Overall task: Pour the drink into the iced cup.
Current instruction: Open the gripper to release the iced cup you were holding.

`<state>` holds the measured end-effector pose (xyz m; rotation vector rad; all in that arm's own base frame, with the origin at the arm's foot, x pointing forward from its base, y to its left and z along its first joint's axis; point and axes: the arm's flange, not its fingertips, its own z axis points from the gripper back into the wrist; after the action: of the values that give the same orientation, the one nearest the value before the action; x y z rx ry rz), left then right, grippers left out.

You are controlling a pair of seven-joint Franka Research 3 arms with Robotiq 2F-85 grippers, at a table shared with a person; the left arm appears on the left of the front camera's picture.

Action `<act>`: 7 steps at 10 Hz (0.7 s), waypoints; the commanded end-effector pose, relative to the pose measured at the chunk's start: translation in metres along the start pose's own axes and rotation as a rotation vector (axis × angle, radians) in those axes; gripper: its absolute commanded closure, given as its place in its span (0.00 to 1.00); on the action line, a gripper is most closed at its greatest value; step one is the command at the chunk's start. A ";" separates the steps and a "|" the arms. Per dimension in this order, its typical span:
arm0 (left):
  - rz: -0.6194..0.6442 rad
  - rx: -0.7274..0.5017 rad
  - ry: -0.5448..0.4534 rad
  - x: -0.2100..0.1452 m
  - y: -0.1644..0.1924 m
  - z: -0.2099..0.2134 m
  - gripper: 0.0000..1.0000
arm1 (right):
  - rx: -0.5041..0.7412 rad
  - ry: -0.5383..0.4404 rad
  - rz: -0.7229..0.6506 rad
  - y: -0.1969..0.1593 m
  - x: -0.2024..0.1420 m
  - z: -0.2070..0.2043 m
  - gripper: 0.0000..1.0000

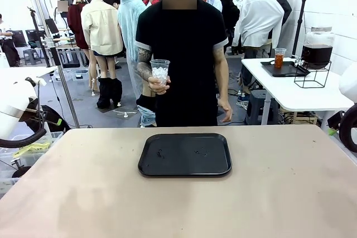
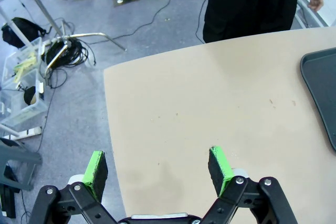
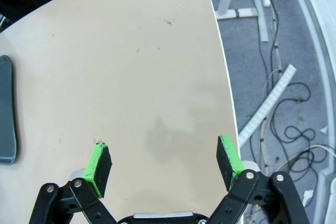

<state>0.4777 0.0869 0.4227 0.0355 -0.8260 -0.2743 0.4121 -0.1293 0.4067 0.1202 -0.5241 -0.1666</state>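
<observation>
Across the table a person holds up a clear iced cup (image 1: 160,72) with white ice cubes in it. The drink (image 1: 279,59) is orange-red in a small cup on a side table at the back right, beside a glass dispenser (image 1: 317,48) with dark liquid. A black tray (image 1: 184,154) lies bare on the tan table (image 1: 83,193). My left gripper (image 2: 160,167) is open over the table's left edge, with the tray (image 2: 321,98) off to its right. Over the table's right edge, my right gripper (image 3: 164,163) is also open and holds nothing, with the tray (image 3: 6,114) at its left.
The side table (image 1: 290,90) at the back right also carries a second black tray (image 1: 284,69). A light stand and cables (image 2: 68,51) and a plastic bin (image 2: 21,82) sit on the floor to the left. Cables and a power strip (image 3: 268,114) lie on the floor to the right.
</observation>
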 end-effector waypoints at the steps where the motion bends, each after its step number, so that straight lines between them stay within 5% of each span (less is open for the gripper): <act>1: -0.005 0.015 -0.008 -0.003 0.000 -0.002 0.00 | -0.008 -0.010 -0.019 0.004 -0.004 0.000 0.00; 7: -0.005 0.015 -0.008 -0.003 0.000 -0.002 0.00 | -0.008 -0.010 -0.019 0.004 -0.004 0.000 0.00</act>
<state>0.4777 0.0869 0.4227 0.0355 -0.8260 -0.2743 0.4121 -0.1293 0.4067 0.1202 -0.5241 -0.1666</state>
